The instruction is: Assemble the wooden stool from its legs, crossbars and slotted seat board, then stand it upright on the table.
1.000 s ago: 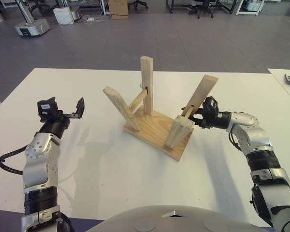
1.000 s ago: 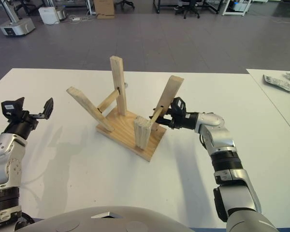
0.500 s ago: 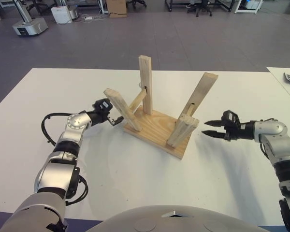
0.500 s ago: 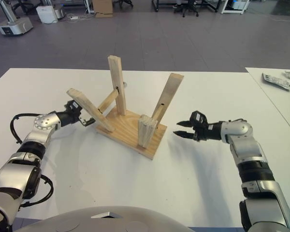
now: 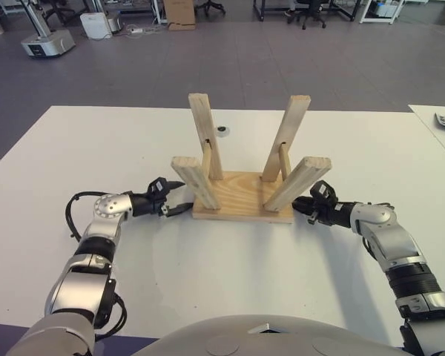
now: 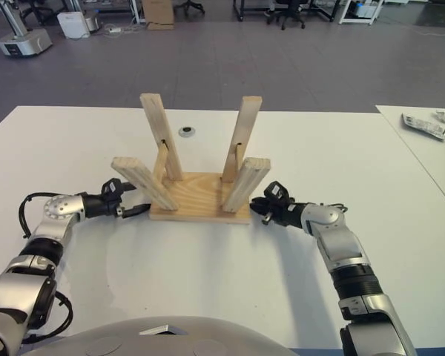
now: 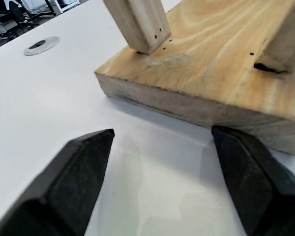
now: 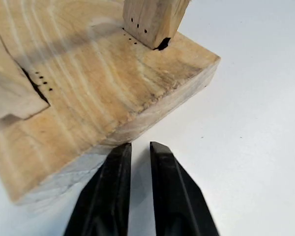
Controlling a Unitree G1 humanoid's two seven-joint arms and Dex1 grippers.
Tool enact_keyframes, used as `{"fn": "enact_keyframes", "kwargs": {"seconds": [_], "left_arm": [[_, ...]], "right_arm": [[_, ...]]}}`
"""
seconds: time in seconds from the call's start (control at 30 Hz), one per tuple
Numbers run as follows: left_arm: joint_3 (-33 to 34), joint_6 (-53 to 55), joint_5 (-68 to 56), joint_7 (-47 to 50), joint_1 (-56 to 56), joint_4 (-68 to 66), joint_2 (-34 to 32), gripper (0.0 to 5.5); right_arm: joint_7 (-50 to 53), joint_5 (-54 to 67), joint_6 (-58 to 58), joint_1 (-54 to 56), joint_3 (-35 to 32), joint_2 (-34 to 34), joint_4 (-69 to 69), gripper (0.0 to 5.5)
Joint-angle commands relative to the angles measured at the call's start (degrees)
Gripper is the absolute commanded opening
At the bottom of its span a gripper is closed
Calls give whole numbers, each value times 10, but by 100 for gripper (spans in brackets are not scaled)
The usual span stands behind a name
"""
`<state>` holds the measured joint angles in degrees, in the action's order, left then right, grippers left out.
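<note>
Right gripper (image 8: 137, 145) narrowed at turned seat board (image 5: 241, 196); left gripper (image 7: 162, 132) alongside.

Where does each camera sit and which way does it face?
Left and right eye views: on the head, looking forward and down at the upside-down stool on the table; left arm and right arm show.
Left wrist view: low, facing one end of the seat board; its open fingers show.
Right wrist view: low, facing the other end; its fingers show.
Shared: eye views show one scene; both wrist views see the seat board.
</note>
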<state>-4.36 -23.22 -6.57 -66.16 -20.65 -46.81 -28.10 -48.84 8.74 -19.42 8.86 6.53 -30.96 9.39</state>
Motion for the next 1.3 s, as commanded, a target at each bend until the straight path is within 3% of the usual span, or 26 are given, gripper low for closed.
{"fn": "enact_keyframes", "kwargs": {"seconds": [0.03, 0.33, 0.6, 0.83, 1.0, 1.2, 1.3], "left_arm": [[-2, 44, -32, -1, 85, 134, 7, 291], [66, 70, -47, 99, 255, 254, -24, 129], [47, 107, -72, 93, 285, 318, -19, 3], [-2, 158, -82, 81, 291, 380, -3, 3], [-3, 183, -100, 92, 318, 457, -8, 3], [58, 286, -173, 123, 328, 628, -45, 3], [74, 368, -234, 146, 341, 738, -63, 3]], "right_arm": [[-24, 20, -9, -11, 18, 15, -26, 1], [-33, 28, -12, -33, -27, -29, -40, 0], [-66, 68, -48, -92, -33, -54, -120, 0], [-55, 75, -58, -98, -25, -45, -141, 0], [-78, 116, -97, -120, -29, -56, -204, 0], [-113, 238, -206, -114, -90, -99, -317, 0], [-107, 369, -282, -71, -168, -101, -345, 0]]}}
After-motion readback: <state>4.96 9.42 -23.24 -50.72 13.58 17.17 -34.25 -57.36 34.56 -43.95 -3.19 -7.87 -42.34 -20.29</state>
